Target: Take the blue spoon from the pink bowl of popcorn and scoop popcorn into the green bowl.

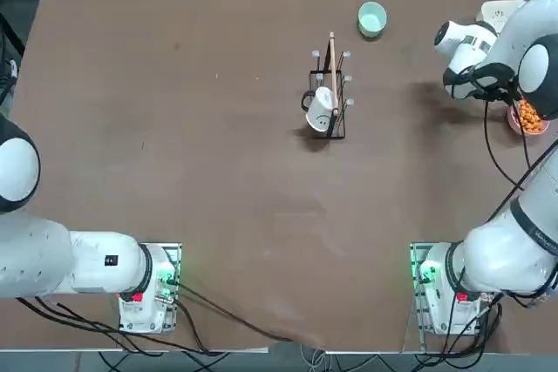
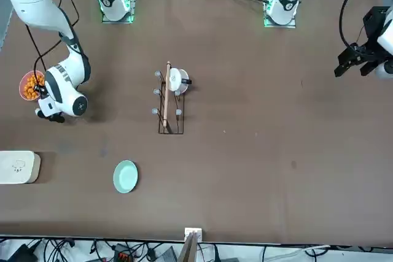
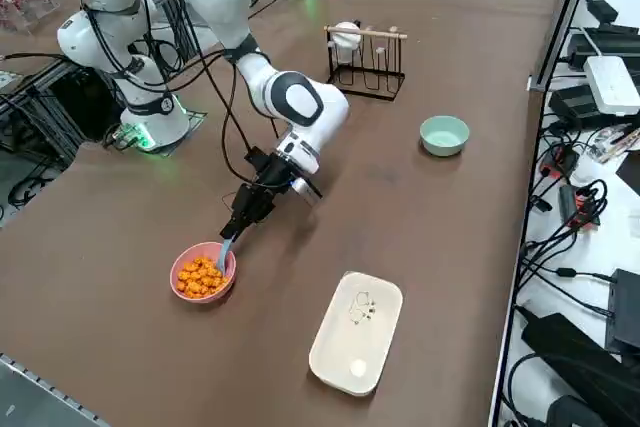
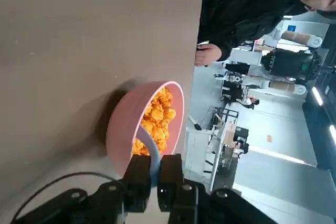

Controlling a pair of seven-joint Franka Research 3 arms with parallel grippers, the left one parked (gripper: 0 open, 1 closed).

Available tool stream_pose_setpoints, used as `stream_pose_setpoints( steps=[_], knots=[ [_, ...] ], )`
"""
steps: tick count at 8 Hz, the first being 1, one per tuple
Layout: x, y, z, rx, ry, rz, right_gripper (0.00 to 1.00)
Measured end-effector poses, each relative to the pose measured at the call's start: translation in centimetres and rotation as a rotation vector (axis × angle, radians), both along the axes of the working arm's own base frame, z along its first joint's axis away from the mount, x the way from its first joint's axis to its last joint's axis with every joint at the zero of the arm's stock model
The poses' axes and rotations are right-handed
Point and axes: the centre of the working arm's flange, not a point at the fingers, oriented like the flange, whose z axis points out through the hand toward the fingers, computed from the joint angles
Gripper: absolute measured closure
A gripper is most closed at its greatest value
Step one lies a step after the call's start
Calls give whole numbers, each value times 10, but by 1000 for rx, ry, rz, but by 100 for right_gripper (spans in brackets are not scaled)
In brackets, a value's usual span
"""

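Blue spoon (image 3: 226, 248) stands tilted with its bowl end down in the popcorn (image 3: 201, 276), handle rising over the rim of the pink bowl (image 3: 228, 267) at the table's right edge near the robot's own right side. Right gripper (image 3: 238, 228) sits right above that rim, fingers pressed in on the spoon handle, seen closest in the wrist view where the pale blue handle (image 4: 149, 153) runs between the two black fingers (image 4: 137, 174). Judged step: grasp looks made, scooping not done yet; green bowl (image 3: 444, 134) looks empty and stands well apart, about as far off as the mug rack (image 3: 366, 62). Next move probably calls for digging the spoon under the heap, leveling it so pieces don't roll off, then a long carry to the green bowl without tipping. Spoon looks small, light-blue plastic, short handle, only the handle part showing; the scoop end is buried so its load can't be told. Popcorn is bright orange, piled close to the bowl's rim. Cream rectangular dish (image 3: 356, 331) lies just beside the pink bowl, not involved. A person's hand (image 4: 207, 54) shows beyond the table edge in the wrist view.
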Motion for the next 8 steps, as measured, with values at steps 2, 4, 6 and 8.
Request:
stream_pose_setpoints(
  steps=[2,4,6,8],
  knots=[
    [0,1,-1,-16,-7,-9,89],
    [0,5,-5,-41,11,-2,89],
    [-1,7,-8,-66,27,3,89],
    [1,5,-5,-94,34,-5,89]
  ],
)
